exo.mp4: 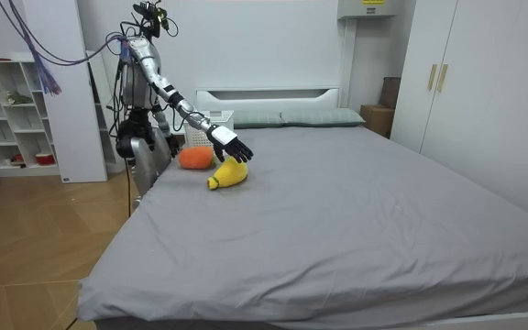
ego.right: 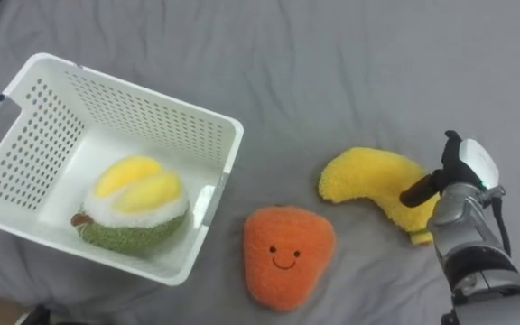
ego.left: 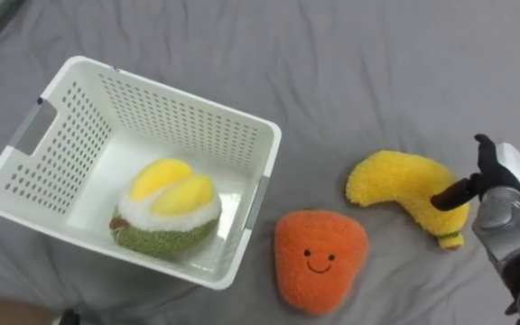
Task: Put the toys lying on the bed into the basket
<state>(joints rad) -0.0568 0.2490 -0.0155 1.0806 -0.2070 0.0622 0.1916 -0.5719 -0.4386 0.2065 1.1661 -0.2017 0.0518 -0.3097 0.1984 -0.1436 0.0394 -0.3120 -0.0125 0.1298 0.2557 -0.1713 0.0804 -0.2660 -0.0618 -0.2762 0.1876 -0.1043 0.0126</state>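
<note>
Two toys lie loose on the grey bed (ego.left: 377, 72): a yellow banana plush (ego.left: 403, 185) and an orange plush with a smiling face (ego.left: 319, 260), near each other but apart. One green-and-yellow plush (ego.left: 168, 212) is already in the white basket (ego.left: 179, 93), which stands on the bed to the robot's left of the orange plush.

Right hand (ego.left: 499, 194): at the banana's right end, released, fingers relaxed and clasping nothing. Its thumb (ego.left: 450, 193) reaches over the curved end; I cannot tell whether it touches. In the room view the robot stands at the bedside with this arm stretched out over the toy.

Step in hand (judgement): grasp the banana.
- Take it across the thick middle, not the thin tip, which would likely slip out.
- Press into the soft pile before closing, as the mattress gives.
- Lift clear of the orange plush on the way to the basket.
- Release over the free floor beside the plush inside.
</note>
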